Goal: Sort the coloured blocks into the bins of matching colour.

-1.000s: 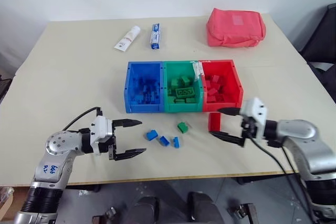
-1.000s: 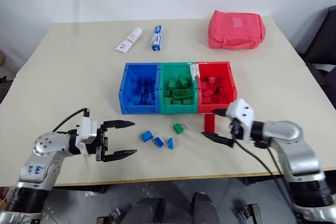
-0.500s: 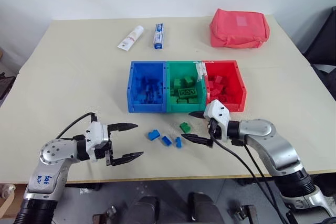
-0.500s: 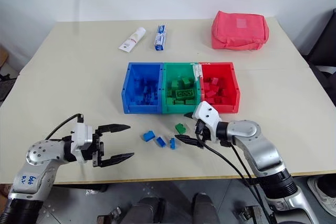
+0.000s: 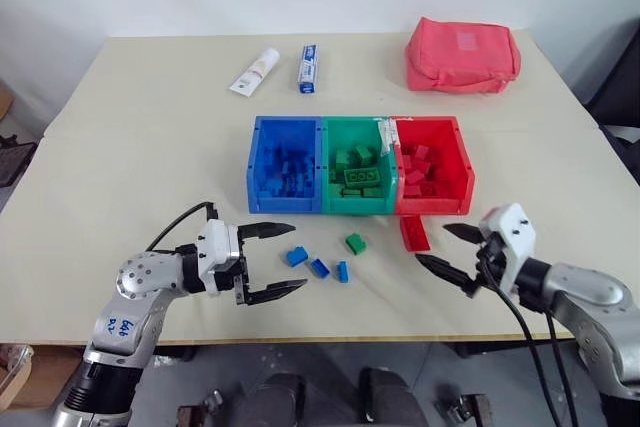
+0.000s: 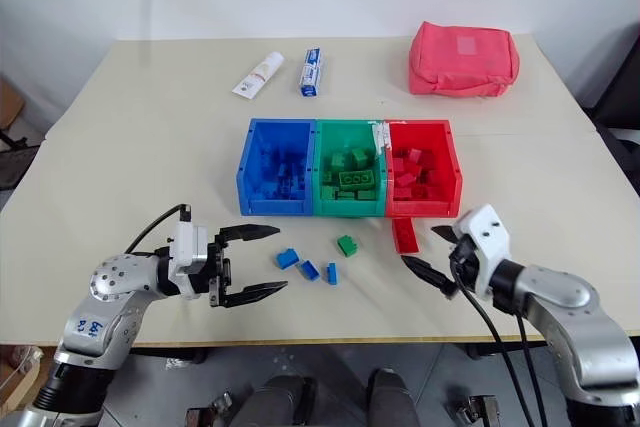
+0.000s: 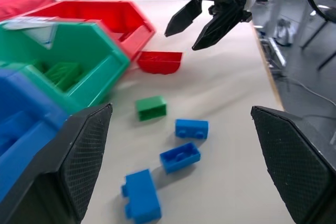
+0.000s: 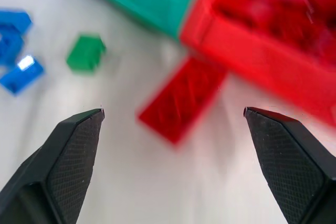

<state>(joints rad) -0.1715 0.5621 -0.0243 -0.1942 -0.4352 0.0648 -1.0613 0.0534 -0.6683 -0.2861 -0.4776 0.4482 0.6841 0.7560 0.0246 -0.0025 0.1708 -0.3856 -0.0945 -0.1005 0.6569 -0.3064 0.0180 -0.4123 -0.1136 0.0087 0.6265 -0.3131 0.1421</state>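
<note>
The bins stand joined in a row at mid-table: blue, green and red, each holding several blocks of its own colour. In front of them lie three loose blue blocks, a green block and a flat red block. My left gripper is open, pointing right, with the nearest blue block just off its fingertips. My right gripper is open too, pointing left. The red block lies on the table just ahead of it, not held.
Two toothpaste tubes lie at the back left. A pinkish-red fabric pouch sits at the back right. The table's front edge runs close below both grippers. Black cables trail from each wrist.
My right gripper swung left toward the green block, then drew back right to the red block. My left gripper moved right, closer to the blue blocks. The camera shifted slightly.
</note>
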